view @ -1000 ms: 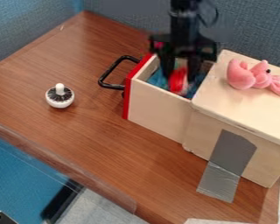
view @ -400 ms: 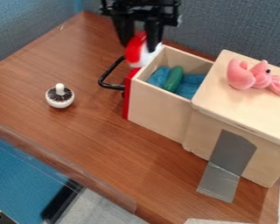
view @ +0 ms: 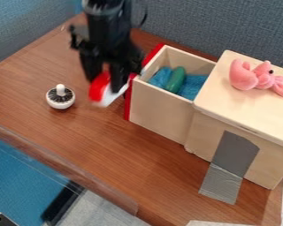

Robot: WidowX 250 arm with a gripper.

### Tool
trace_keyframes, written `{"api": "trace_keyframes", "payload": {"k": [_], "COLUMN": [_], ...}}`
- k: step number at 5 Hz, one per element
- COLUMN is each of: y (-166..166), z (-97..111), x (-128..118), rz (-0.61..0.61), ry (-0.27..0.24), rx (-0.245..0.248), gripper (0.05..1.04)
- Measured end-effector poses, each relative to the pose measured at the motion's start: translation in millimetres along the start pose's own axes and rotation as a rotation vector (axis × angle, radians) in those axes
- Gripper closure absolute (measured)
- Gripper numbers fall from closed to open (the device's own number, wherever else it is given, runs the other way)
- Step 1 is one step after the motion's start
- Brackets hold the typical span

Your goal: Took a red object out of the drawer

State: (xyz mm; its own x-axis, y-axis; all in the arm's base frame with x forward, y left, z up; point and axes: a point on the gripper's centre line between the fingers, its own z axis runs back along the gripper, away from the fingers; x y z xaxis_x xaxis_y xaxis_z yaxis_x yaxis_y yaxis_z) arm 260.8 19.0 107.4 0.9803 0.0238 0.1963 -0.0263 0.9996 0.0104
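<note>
Grips the red object (view: 98, 88) between the fingertips of the gripper (view: 102, 79), clenched on it. Has it poking out below them, white on the side toward the drawer (view: 158, 110). Hangs over the tabletop (view: 108, 145), well in from its near edge, between the drawer and the small white knobbed thing (view: 60, 102).

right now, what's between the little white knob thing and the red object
In the camera view, the stretch between the white knob thing and the red object is bare brown tabletop.
</note>
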Motion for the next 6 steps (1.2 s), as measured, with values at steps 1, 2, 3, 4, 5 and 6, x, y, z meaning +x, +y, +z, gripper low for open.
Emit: {"api": "trace_keyframes", "payload": {"k": [1, 2, 3, 4, 5, 6], "y": [-1, 1, -3, -5, -5, -8], "z": [-20, -54, -80, -85, -80, -35], "x": [-14, -26, -30, -25, -29, -21], "rz": [-0.031, -0.019, -0.025, -0.041, -0.053, -0.018], "ry": [0.009, 0.077, 0.134, 0.137, 0.141, 0.02], "rx": [-0.001, 0.015, 0.047, 0.078, 0.083, 0.019], "gripper": [0.555, 0.554, 0.554, 0.481, 0.178, 0.07]}}
